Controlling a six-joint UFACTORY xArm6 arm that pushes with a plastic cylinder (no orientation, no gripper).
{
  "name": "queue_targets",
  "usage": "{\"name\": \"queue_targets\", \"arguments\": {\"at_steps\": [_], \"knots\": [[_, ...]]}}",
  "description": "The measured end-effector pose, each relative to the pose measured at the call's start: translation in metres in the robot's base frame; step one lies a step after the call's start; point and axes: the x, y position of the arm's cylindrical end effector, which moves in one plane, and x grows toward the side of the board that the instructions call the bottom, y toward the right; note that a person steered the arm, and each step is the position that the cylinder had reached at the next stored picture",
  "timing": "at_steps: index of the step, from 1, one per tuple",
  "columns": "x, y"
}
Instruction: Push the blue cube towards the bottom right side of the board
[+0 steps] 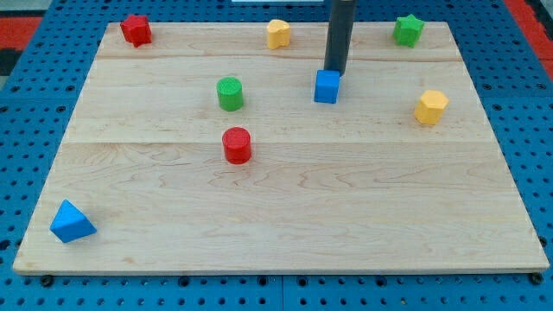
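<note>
Blue cube [327, 86]: it is sitting in the upper middle of the wooden surface [285, 216], far from the bottom right corner.
My tip [335, 72]: it is touching the cube's top back edge, on the side toward the view's top.
Jaws: I am not carrying any, just a dark rod, so nothing is being held.
How it will handle: I am guessing it is small, light and hard, and will slide easily but may spin.
Where to push: I am thinking the cube's upper left side is best.
Count: two blue, two red, two green, two yellow blocks.
Other blue one: a blue triangle block [71, 223] is lying at the bottom left.
</note>
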Motion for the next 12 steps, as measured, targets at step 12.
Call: {"name": "queue_targets", "arguments": {"at_steps": [12], "knots": [[0.218,0.054]]}}
